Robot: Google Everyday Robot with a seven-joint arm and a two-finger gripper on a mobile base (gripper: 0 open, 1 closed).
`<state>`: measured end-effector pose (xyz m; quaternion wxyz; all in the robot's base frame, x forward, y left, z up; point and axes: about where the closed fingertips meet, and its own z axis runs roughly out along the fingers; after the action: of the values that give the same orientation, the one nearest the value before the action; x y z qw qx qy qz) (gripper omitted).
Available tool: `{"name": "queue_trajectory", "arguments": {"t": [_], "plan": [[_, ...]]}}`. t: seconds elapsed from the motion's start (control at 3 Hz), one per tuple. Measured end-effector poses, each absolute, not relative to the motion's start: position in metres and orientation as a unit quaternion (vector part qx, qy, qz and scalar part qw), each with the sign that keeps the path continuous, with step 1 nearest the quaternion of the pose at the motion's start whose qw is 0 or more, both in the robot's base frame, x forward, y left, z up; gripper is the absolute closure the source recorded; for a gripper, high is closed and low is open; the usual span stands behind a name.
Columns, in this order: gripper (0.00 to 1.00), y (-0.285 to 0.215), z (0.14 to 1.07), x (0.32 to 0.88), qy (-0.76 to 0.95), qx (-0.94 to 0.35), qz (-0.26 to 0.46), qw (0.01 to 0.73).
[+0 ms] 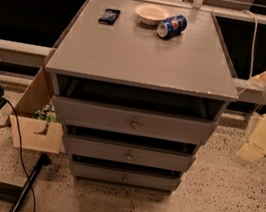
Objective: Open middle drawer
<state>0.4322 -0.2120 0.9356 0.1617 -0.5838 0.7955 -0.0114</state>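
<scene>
Evidently nothing of the task is done yet: the middle drawer (pixel 154 159), second of the three grey fronts in the near face of the desk (pixel 146 59), sits shut, its front roughly in line with its neighbours and its small round knob (pixel 128 155) untouched. Just above it lies the top drawer (pixel 170 126) and just below it the bottom drawer (pixel 150 181), both shut as well, with dark gaps between the fronts. The gripper (pixel 263 138) hangs off to the right of the desk, near the right edge of the view and well apart from the knob, at about the height of the top drawer; it is spread wide open. What is left, then, is the whole job: the reach leftward and down to the knob, the grasp, and the pull toward the near side. On the far part of the desk top stand a pale bowl (pixel 151 13), a blue can (pixel 171 26) lying on its side just right of it, and a dark flat object (pixel 109 16) to the left. A wooden box (pixel 37 135) rests on the floor by the desk's left side.
</scene>
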Motion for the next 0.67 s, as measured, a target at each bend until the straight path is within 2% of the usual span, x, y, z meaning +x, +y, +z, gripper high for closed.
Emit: {"name": "queue_trajectory", "arguments": {"t": [0.67], "plan": [[0.00, -0.192, 0.838, 0.423, 0.796, -0.574, 0.024, 0.190]]}}
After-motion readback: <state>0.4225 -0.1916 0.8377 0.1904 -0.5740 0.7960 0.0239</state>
